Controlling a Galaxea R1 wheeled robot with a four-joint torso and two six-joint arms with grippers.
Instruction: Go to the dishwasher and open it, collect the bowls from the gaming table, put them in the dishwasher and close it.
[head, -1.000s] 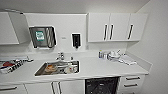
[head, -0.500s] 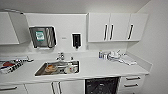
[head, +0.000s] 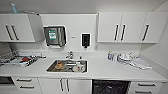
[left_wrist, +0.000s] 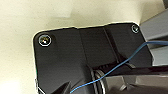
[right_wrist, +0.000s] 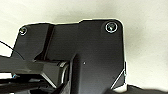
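Facing me is a white kitchen counter (head: 105, 70). Below it, just right of the sink cabinet doors, the dishwasher (head: 110, 87) shows as a dark bay; I cannot tell how its door stands. The bowls and the gaming table are out of view. In the left wrist view, my arm's dark plate (left_wrist: 75, 57) and a blue cable (left_wrist: 120, 66) hang before a pale surface. The right wrist view has the same kind of dark plate (right_wrist: 87, 50) against a pale surface.
A steel sink (head: 67, 66) holds dishes, with a tap behind it. A dish rack (head: 17, 60) sits at the counter's left, and cloths and bottles (head: 125, 58) at its right. White wall cabinets (head: 120, 27), a towel dispenser (head: 54, 36) and a soap dispenser (head: 85, 40) hang above. Drawers (head: 145, 87) are to the right of the dishwasher.
The whole head picture has shifted a little to the right, so the camera has moved. Nothing on the counter has moved.
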